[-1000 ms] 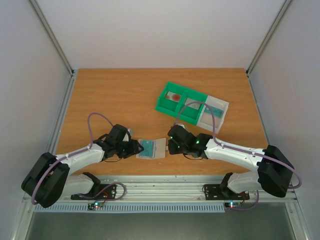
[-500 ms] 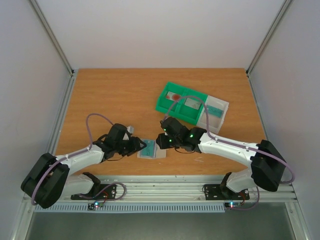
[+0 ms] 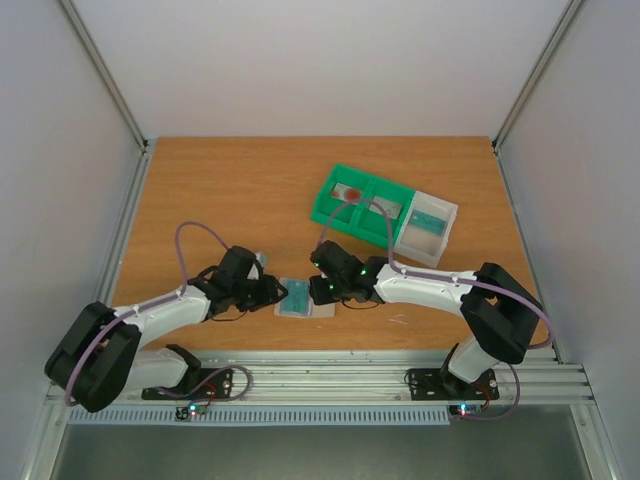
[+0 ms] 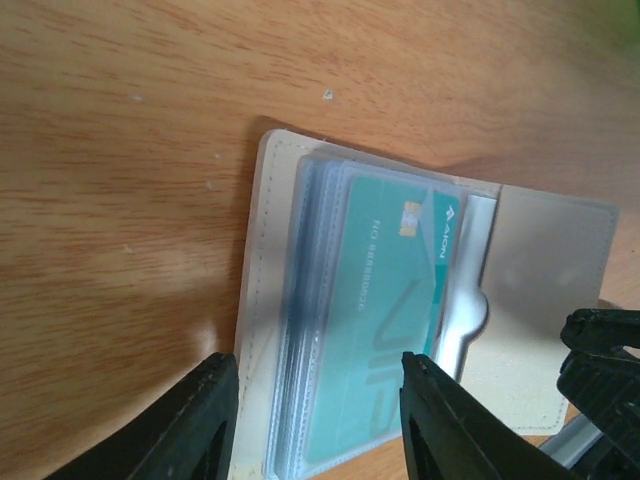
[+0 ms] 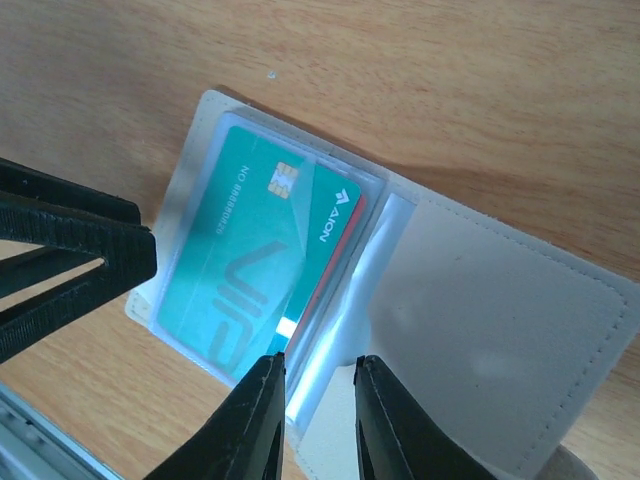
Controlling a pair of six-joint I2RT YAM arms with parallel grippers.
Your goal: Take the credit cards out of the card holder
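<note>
The card holder [image 3: 318, 309] lies open and flat near the table's front edge, beige panels up [image 5: 500, 320]. Clear sleeves on its left panel hold the credit cards: a teal card [image 5: 240, 270] with a chip on top, and a red card's edge [image 5: 335, 250] just under it. My left gripper [image 3: 277, 293] is open, its jaws straddling the sleeved panel [image 4: 318, 405] from the left. My right gripper [image 3: 321, 291] stands narrowly open at the holder's fold [image 5: 318, 395], with the sleeves' clear edge between its fingertips. Nothing is lifted.
A green two-compartment tray [image 3: 340, 213] sits at the back right with a small red item in one compartment. A white tray [image 3: 443, 237] adjoins it on the right, holding something teal. The metal rail [image 3: 320, 375] runs in front of the holder's near side.
My right arm has swung left from beside the holder until its fingers sit over the holder's middle. The left gripper has barely shifted. The holder stays put.
</note>
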